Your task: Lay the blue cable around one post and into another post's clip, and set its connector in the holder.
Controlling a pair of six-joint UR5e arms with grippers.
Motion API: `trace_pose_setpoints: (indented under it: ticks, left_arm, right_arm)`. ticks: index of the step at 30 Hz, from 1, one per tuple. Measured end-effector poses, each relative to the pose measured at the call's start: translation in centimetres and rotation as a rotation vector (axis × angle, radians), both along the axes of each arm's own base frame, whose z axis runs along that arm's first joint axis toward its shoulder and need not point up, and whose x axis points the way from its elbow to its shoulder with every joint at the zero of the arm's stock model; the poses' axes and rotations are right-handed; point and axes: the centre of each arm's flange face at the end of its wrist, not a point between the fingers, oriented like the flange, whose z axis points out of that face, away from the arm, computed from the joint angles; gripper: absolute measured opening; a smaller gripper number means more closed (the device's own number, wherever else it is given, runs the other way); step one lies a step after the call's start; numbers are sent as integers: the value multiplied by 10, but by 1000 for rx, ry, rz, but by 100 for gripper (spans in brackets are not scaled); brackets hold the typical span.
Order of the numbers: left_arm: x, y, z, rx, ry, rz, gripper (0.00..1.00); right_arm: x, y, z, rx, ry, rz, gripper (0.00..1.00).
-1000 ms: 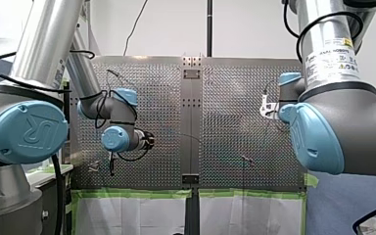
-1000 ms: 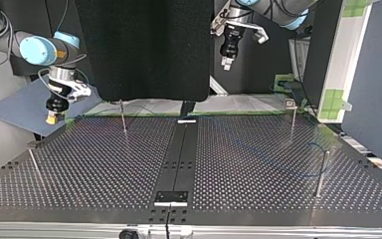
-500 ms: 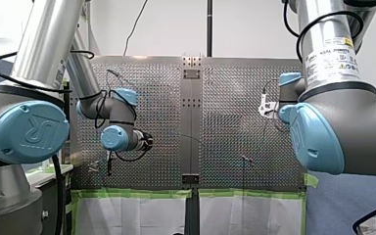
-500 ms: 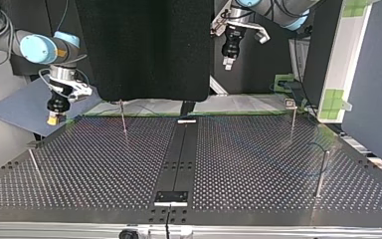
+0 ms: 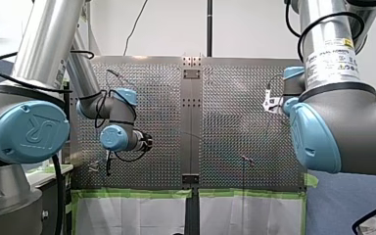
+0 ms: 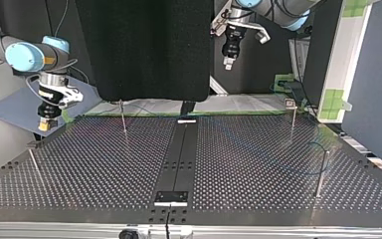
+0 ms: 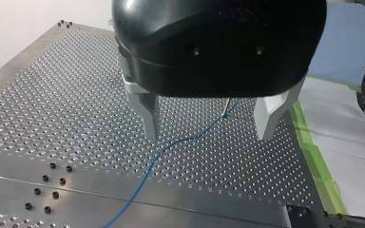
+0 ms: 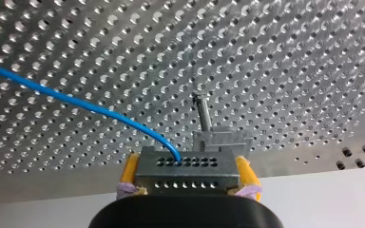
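In the right wrist view my right gripper (image 8: 187,176) is shut on a perforated metal connector (image 8: 186,164), held between its yellow pads (image 8: 129,172). The blue cable (image 8: 76,100) leaves the connector and runs off over the plate. Just ahead of the connector a thin post carries a metal holder (image 8: 222,138). In the top view this gripper (image 6: 44,124) hangs above the plate's left corner. My left gripper (image 7: 208,118) hovers open above the plate, and the blue cable (image 7: 171,147) lies flat beneath its pale fingers (image 7: 145,114). In the top view it (image 6: 227,62) is high at the back.
Several thin posts rise from the perforated plate (image 6: 104,164): one at the back left (image 6: 123,117), one at the back right (image 6: 293,119), one at the right (image 6: 322,172) and a leaning one at the left edge (image 6: 34,162). A black strip (image 6: 179,154) divides the plate.
My right arm has carried the connector toward the top view's left, out over the plate's left corner. My left gripper has barely shifted and stays open.
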Motion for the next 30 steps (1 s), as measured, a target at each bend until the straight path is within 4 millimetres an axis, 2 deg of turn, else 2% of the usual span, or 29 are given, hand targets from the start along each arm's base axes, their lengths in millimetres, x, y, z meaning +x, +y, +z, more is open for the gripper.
trace_pose_setpoints:
  ticks: [16,30]
  left_arm:
    - [1,0,0,12,12,1,100]
    - [1,1,0,15,18,5,100]
  right_arm:
    - [-25,-19,19,80,-87,59,0]
    - [-50,-31,30,96,-86,121,0]
